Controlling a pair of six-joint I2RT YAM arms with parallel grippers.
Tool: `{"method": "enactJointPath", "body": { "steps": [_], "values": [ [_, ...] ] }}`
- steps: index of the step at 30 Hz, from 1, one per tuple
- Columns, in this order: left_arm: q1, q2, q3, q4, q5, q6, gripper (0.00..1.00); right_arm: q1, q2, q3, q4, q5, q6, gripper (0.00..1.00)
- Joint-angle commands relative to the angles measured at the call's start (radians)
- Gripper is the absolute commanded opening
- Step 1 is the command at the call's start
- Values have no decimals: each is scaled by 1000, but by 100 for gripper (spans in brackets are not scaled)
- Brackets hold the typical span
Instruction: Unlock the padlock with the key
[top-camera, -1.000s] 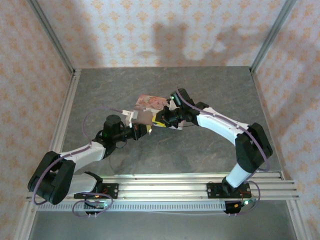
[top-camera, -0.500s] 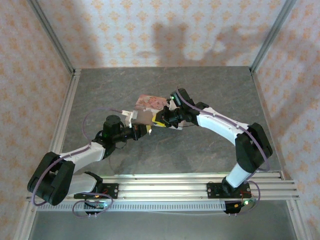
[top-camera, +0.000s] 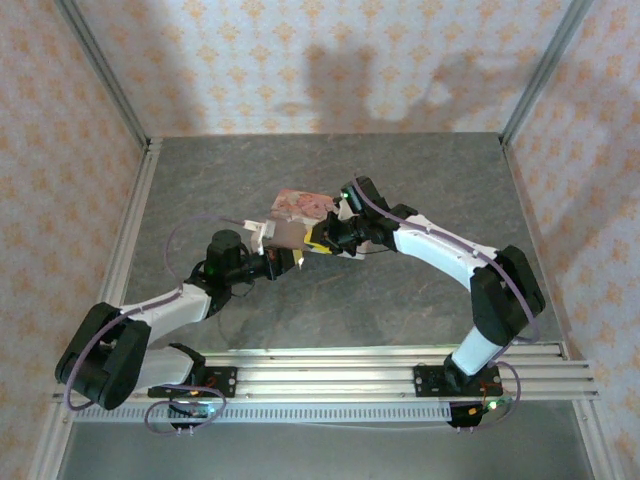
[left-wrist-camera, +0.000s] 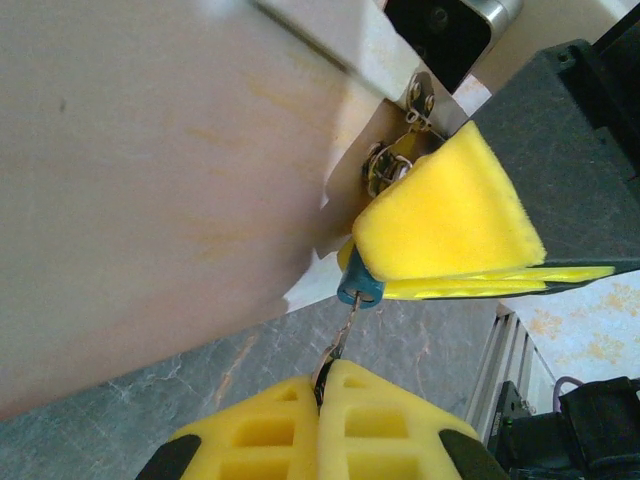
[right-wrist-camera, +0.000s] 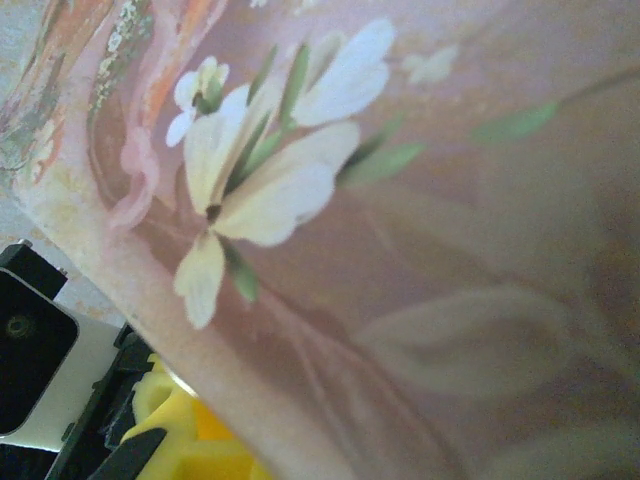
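The tiny teal padlock (left-wrist-camera: 360, 291) hangs from the hasp (left-wrist-camera: 400, 150) of the pink flowered tin (top-camera: 300, 205). In the left wrist view it sits pinched between the yellow foam fingers (left-wrist-camera: 445, 215) of my right gripper (top-camera: 321, 241), which is shut on it. The small metal key (left-wrist-camera: 345, 335) runs from the padlock's underside down into my left gripper (left-wrist-camera: 326, 378). That gripper is shut on the key's head. From above, both grippers meet at the tin's near side, the left gripper (top-camera: 289, 262) just left of the right one.
The tin is held up in the air above the middle of the grey marbled table (top-camera: 400, 170). Its flowered lid (right-wrist-camera: 400, 250) lies close under the right wrist camera. Aluminium rails (top-camera: 130, 230) line the table's left and near edges, and patterned walls enclose it.
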Motion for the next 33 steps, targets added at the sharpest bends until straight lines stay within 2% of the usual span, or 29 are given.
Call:
{"method": "enactJointPath", "body": {
  "steps": [1,33],
  "values": [
    [-9,14,9,63,29,-13,0,5,-3,9,57,-21,-5,0],
    [-26,6,12,21,65,16,0,2,-8,12,35,-21,-29,0]
  ]
}}
